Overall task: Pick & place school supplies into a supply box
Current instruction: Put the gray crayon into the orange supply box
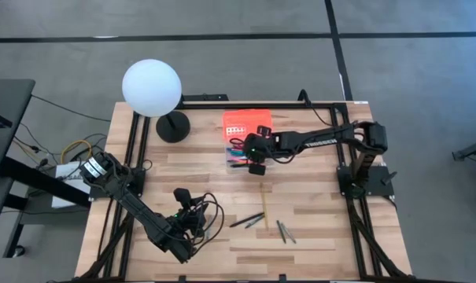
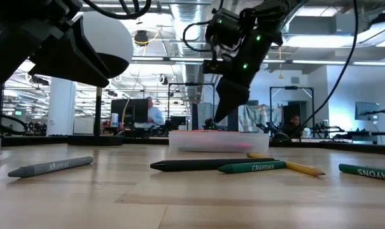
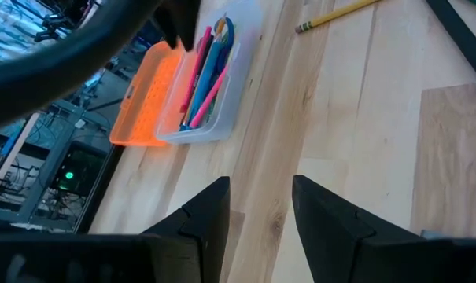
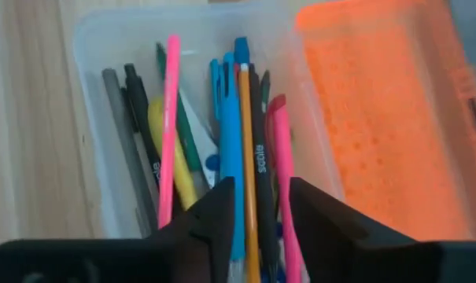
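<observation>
The supply box stands open at the table's far middle, its clear base (image 1: 239,155) beside its orange lid (image 1: 248,122). In the base lie several school supplies: a pink pen (image 4: 169,118), an orange pencil (image 4: 244,141), blue pens (image 4: 228,134) and a black pen (image 4: 135,110). My right gripper (image 4: 257,206) hangs open just above the base (image 4: 92,118), pointing down, with the orange pencil showing in the gap between its fingers. My left gripper (image 3: 261,216) waits open and holds nothing over the near left of the table (image 1: 181,194).
Loose supplies lie on the wood nearer the front: a yellow pencil (image 1: 263,196), two dark pens (image 1: 247,221) and two grey sticks (image 1: 284,231). The low view shows crayons (image 2: 252,167) and a grey one (image 2: 52,166). A white globe lamp (image 1: 152,88) stands far left.
</observation>
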